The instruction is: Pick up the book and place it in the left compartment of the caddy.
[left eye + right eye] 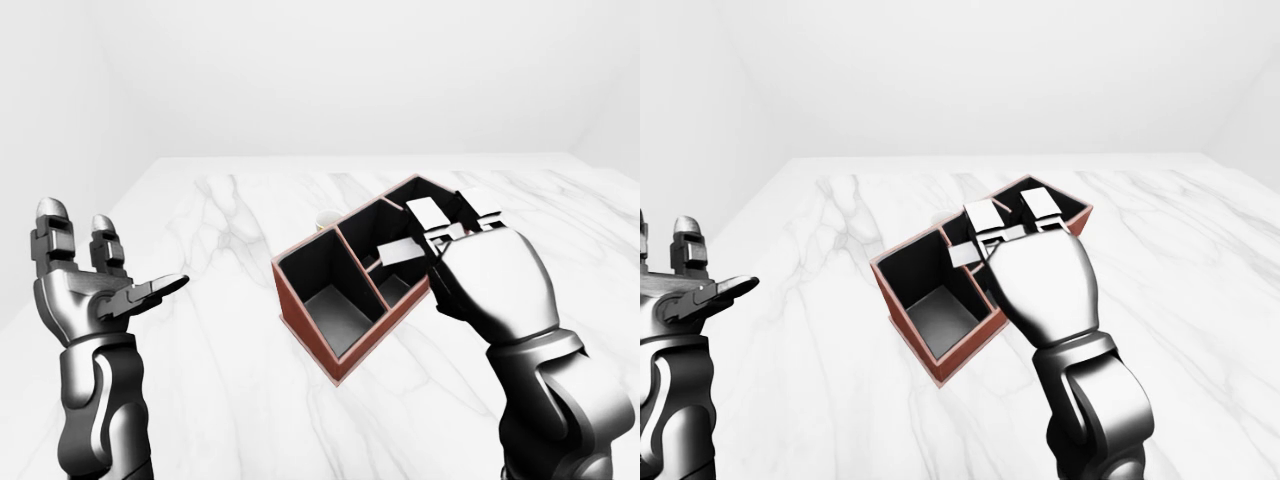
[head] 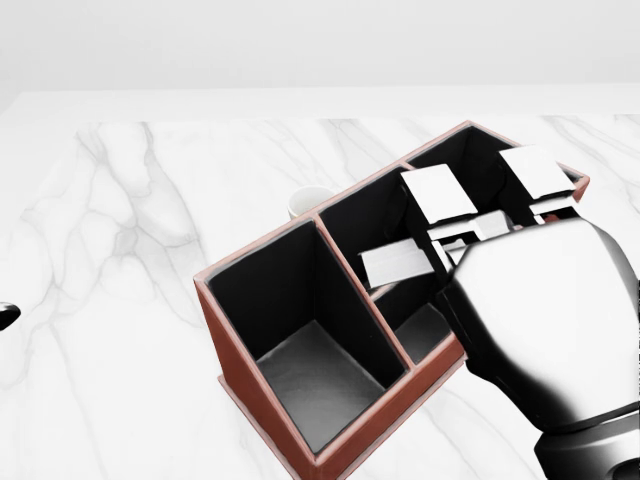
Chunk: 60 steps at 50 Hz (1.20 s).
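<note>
A white marble table fills most of each view. On it stands the red-brown caddy, turned at an angle, with dark inner walls. Its left compartment (the one nearest the bottom left of the head view) holds nothing that I can see. No writing or label can be read on any thing.

The right hand hangs over the middle and right compartments, with its fingers spread apart and closed round the book. Its large palm covers the right part of the caddy, so the floors there are hidden. The left hand is raised at the left of the left-eye view, well apart from the caddy, its fingers open.

A small white cup shows just above the caddy's wall, mostly hidden by it. The book shows as a flat white piece in the right hand's fingers.
</note>
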{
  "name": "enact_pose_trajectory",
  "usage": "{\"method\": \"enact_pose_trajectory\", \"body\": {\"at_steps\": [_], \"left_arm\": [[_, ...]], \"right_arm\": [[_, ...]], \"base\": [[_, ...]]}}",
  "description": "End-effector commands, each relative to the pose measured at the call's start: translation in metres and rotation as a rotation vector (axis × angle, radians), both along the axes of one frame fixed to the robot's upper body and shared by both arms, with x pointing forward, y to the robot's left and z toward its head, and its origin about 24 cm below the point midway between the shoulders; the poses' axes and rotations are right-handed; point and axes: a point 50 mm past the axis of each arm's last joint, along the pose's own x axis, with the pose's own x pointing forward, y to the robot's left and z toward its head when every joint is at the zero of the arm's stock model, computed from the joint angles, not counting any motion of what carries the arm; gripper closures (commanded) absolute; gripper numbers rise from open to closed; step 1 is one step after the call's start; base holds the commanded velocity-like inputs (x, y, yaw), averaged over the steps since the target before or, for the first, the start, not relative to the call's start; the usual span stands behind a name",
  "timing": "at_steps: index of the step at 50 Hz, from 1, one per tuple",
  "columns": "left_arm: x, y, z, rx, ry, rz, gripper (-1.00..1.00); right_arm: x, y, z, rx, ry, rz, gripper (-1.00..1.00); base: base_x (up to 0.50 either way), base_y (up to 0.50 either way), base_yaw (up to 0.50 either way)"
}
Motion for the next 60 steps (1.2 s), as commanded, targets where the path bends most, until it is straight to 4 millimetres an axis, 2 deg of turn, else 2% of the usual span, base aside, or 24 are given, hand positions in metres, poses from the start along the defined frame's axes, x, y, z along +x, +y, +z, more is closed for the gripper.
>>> {"method": "enact_pose_trajectory", "body": {"at_steps": [1,11,12,19,34,54,60], "left_arm": [[0.0,0.001,0.0,0.0,0.001,0.0,-1.0],[-0.002,0.001,0.002,0.0,-0.009,0.003,-1.0],[0.002,0.001,-0.002,-0.001,0.011,-0.003,-1.0],[-0.002,0.0,0.003,0.001,-0.014,0.003,-1.0],[-0.001,0.0,0.001,0.001,-0.007,0.002,-1.0],[-0.001,0.0,0.001,-0.002,-0.006,0.001,-1.0],[-0.002,0.0,0.003,0.0,-0.013,0.002,-1.0]], "right_arm": [[-0.002,0.004,0.006,0.05,-0.024,0.05,1.0],[-0.006,0.011,0.008,0.055,-0.034,0.112,1.0],[-0.006,0.011,0.008,0.057,-0.035,0.114,1.0],[-0.001,0.007,0.004,0.112,-0.003,0.087,1.0],[0.006,0.001,-0.008,0.213,0.08,0.087,1.0],[0.0,0.02,-0.006,0.221,0.084,0.222,1.0],[-0.001,0.019,-0.005,0.219,0.077,0.217,1.0]], "base": [[0.0,0.0,0.0],[0.0,0.0,0.0],[0.0,0.0,0.0],[0.0,0.0,0.0],[0.0,0.0,0.0],[0.0,0.0,0.0],[0.0,0.0,0.0]]}}
